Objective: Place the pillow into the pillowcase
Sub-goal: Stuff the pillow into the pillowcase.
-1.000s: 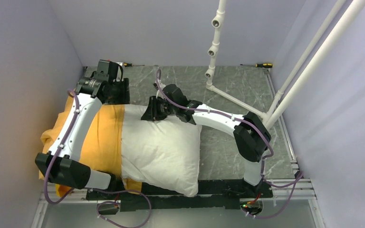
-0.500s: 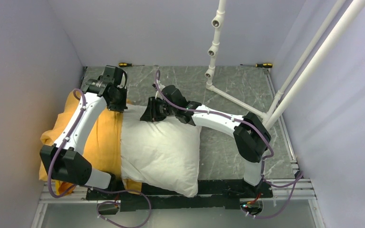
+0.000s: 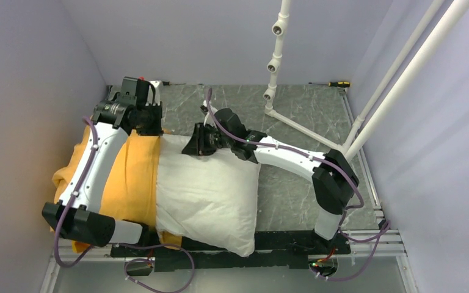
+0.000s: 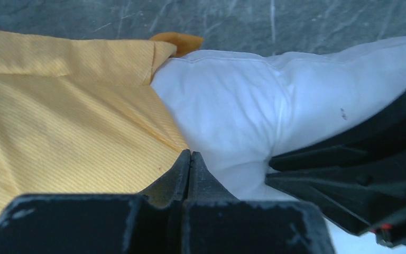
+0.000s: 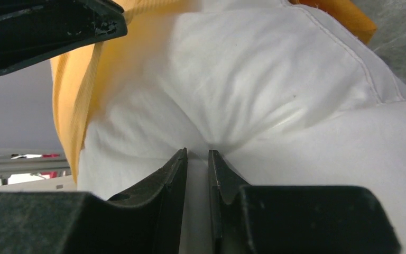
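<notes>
The left gripper is closed, its two fingers pressed flat together with no gap. Its tips sit right on the far part of the open edge of the pillowcase, where the orange-yellow cloth meets white fabric. Whether any cloth is pinched between them cannot be told. The pillowcase lies on the left of the bench, with the left arm stretched over it from near to far. The pillow lies across the middle. Its left end is inside the case and the larger part sticks out to the right, with its near right corner at the bench's near edge. At the pillow's far edge, just right of the left gripper, the right gripper stands narrow, and a fold of the pillow's white fabric is puckered up between its fingers. Further right a white pipe frame rises from the bench, and a screwdriver lies at the far edge.

A second ago the left gripper was open; it has since shut at the case's edge. The right arm's elbow has swung a little to the right, while its gripper has stayed on the same far edge. Pillow and case lie as they did.
</notes>
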### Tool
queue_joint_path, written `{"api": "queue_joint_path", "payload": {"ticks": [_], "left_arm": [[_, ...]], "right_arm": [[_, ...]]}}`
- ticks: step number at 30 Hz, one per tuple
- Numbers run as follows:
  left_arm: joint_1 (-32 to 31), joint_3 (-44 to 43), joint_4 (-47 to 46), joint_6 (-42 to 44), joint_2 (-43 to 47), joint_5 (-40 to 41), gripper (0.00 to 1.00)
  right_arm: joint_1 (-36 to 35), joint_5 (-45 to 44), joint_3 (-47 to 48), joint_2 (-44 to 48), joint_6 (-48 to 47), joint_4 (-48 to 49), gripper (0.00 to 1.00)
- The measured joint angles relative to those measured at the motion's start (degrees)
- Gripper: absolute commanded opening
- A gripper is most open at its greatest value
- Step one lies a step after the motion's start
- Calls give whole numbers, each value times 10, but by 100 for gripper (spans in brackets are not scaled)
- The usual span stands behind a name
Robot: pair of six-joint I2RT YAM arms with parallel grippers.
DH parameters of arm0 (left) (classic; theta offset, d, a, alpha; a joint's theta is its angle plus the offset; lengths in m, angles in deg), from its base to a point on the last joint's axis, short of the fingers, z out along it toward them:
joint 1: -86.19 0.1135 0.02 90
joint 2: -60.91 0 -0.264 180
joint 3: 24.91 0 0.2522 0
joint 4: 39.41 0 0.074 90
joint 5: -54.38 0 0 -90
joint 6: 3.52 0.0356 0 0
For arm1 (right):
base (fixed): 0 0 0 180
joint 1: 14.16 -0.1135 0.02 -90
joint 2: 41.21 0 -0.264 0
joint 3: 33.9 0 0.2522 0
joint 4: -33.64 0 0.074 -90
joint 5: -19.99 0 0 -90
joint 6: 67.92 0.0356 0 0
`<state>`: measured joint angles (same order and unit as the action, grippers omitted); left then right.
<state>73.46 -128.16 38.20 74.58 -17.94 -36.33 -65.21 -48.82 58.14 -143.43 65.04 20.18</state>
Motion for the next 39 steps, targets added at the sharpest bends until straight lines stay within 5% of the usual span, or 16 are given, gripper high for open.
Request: {"api": "queue_joint_path", "payload": {"ticks": [7, 18, 22, 24, 25, 28, 29, 32, 39], "left_arm": [[-26, 1, -5, -31, 42, -69, 0], [-254, -66, -50, -119, 11, -104, 0], [-316, -89, -100, -154, 16, -136, 0], [-318, -89, -107, -167, 24, -123, 0], [-317, -89, -104, -169, 27, -113, 3], [-315, -90, -72, -161, 36, -46, 61], [-315, -90, -56, -154, 38, -21, 70], [-312, -90, -7, -138, 43, 54, 79], [-226, -7, 19, -82, 75, 115, 76]], "right_arm": [[0, 40, -48, 23, 51, 77, 20], [4, 104, -151, 16, 191, 322, 6], [8, 85, -188, 16, 221, 399, 10], [10, 76, -213, 19, 236, 430, 22], [11, 73, -221, 22, 240, 436, 28], [14, 58, -241, 55, 232, 415, 41], [15, 53, -243, 72, 224, 395, 45], [15, 39, -244, 122, 199, 345, 50], [16, 17, -244, 151, 166, 275, 56]]}}
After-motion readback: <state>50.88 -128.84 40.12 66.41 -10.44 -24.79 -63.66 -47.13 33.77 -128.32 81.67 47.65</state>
